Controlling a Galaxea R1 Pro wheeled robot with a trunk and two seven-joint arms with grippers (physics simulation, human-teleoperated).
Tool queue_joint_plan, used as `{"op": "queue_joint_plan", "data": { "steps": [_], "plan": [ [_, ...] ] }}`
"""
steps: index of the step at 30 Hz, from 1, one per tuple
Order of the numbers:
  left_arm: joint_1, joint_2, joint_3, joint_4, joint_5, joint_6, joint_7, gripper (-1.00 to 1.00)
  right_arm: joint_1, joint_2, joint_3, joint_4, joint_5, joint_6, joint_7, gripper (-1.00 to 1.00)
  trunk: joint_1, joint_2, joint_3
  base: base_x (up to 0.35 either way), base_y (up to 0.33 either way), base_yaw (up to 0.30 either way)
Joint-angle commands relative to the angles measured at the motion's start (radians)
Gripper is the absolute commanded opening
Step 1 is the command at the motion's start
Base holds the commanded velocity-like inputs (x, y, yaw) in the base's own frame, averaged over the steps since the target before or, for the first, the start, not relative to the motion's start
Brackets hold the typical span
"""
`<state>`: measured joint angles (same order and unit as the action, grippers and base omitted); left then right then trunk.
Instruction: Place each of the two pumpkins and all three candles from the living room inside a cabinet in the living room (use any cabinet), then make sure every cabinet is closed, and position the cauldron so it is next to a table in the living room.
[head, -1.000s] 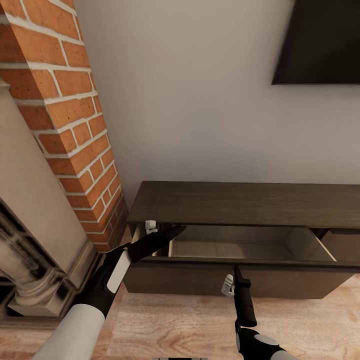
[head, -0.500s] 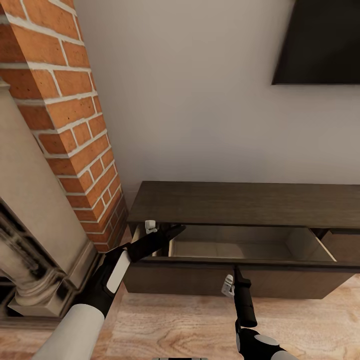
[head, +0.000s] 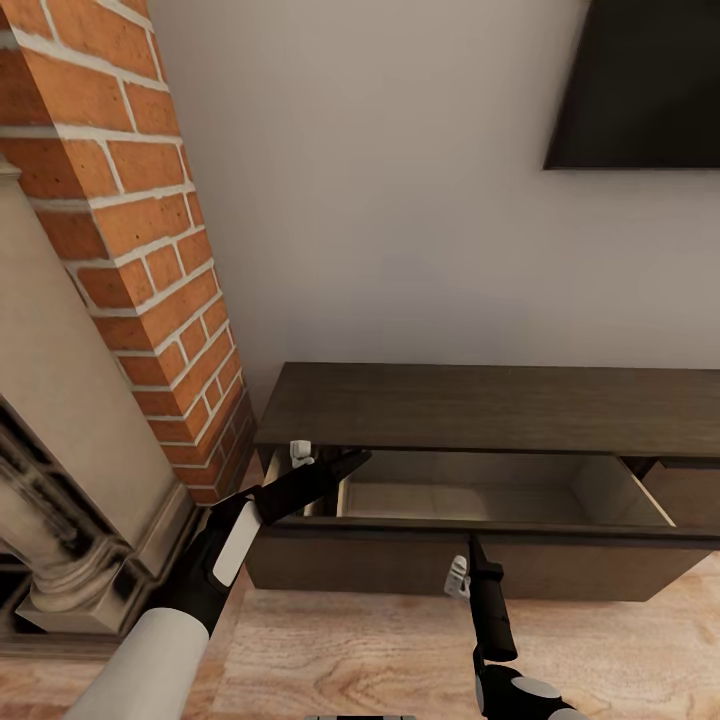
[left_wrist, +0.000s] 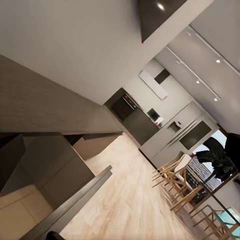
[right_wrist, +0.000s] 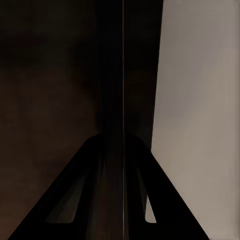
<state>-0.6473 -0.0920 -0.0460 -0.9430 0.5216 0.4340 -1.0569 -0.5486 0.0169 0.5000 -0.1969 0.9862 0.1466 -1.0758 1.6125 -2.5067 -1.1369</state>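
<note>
The dark-brown cabinet (head: 480, 405) stands against the wall with one drawer (head: 480, 497) pulled out, its pale inside showing. My left gripper (head: 358, 460) reaches over the drawer's left corner; its fingers overlap, so I cannot tell whether they are apart. My right gripper (head: 472, 547) is shut, with its tips against the top edge of the drawer front (head: 370, 562). In the right wrist view the shut gripper (right_wrist: 122, 134) points at that dark drawer front (right_wrist: 50, 75). The left wrist view looks along the cabinet top (left_wrist: 40, 100). The pumpkins, candles and cauldron are out of view.
A brick chimney (head: 130, 230) and a stone fireplace surround (head: 60, 480) stand close on the left. A dark television (head: 650, 80) hangs above the cabinet. A second drawer (head: 690, 490) stands slightly out on the right. Wooden floor (head: 350, 650) lies in front.
The drawer has slid a little further out toward me, and my right gripper has drawn back with it. The left arm has not moved.
</note>
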Motion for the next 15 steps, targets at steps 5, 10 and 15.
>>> {"op": "queue_joint_plan", "data": {
  "steps": [5, 10, 15],
  "plan": [
    [0.0, 0.0, 0.0, 0.0, 0.0, 0.0, 0.0, 1.0, 0.001, -0.001, 0.0, 0.002, -0.003, -0.001, 0.03, -1.0, 0.0, 0.0, 0.0, 0.0, 0.0, 0.0],
    [0.0, 0.0, 0.0, 0.001, 0.0, -0.001, 0.0, 1.0, 0.001, -0.002, 0.0, 0.002, -0.003, -0.001, 0.03, -1.0, 0.0, 0.0, 0.0, 0.0, 0.0, 0.0],
    [0.0, 0.0, 0.0, 0.001, 0.0, 0.0, 0.0, 1.0, 0.001, -0.002, 0.0, 0.002, -0.003, -0.002, 0.029, -1.0, 0.0, 0.0, 0.0, 0.0, 0.0, 0.0]
  ]
}}
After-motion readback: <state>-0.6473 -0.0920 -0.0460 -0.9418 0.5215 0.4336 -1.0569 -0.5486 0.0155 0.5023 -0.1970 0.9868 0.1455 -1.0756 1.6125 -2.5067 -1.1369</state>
